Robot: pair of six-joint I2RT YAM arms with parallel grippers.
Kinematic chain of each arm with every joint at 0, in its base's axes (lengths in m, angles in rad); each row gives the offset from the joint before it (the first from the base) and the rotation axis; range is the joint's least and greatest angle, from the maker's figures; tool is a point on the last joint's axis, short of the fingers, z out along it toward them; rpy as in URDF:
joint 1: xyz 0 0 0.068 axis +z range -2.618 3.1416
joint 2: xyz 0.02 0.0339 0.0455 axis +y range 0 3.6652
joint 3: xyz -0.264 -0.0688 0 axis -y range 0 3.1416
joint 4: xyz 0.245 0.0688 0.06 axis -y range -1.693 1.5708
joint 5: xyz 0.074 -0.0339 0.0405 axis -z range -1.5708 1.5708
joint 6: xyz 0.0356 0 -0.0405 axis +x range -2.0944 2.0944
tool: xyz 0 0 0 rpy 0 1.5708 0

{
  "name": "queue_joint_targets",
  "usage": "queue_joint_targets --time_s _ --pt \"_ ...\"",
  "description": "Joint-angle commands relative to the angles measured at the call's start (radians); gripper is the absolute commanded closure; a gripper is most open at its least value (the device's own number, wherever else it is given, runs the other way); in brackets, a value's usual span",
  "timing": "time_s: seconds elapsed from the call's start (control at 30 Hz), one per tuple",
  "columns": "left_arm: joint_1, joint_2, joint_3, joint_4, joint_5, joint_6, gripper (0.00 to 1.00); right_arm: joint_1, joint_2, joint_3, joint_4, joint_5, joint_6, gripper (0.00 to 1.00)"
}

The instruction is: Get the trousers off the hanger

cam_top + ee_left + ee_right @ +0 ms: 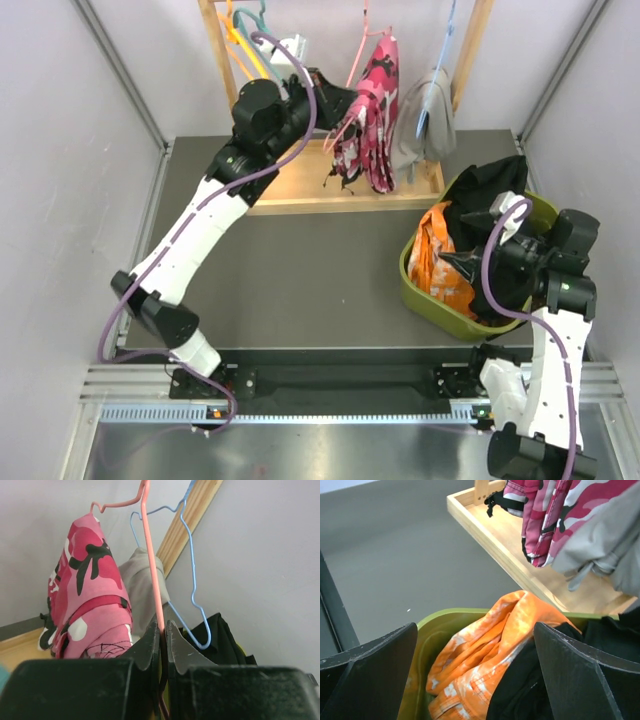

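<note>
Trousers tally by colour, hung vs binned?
Orange trousers: 1, in green bin
Black trousers: 1, in green bin
Pink camouflage trousers: 1, on pink hanger
Grey trousers: 1, on blue hanger
Total: 4 (2 hung, 2 binned)

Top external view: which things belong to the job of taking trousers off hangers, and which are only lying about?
Job: pink patterned trousers; grey trousers; pink hanger; blue hanger; wooden rack; orange trousers and black trousers in the green bin.
Lying about: spare hangers.
</note>
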Motion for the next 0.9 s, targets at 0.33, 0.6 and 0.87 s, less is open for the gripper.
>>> queue_joint_targets --time_s 0.33,0.6,0.87 --pt "0.001 -0.377 -0.235 0.274 0.003 0.010 1.00 0.415 0.091 0.101 0.068 0.202 -0.125 0.00" --pt "0.001 -0.527 -0.404 0.252 0.041 -0.058 1.00 0.820 0.212 0.121 0.359 0.672 -0.025 0.00" --pt "0.001 -0.660 -0.545 0.256 0.014 -0.116 1.00 1.099 0.378 0.138 0.834 1.085 0.167 0.00"
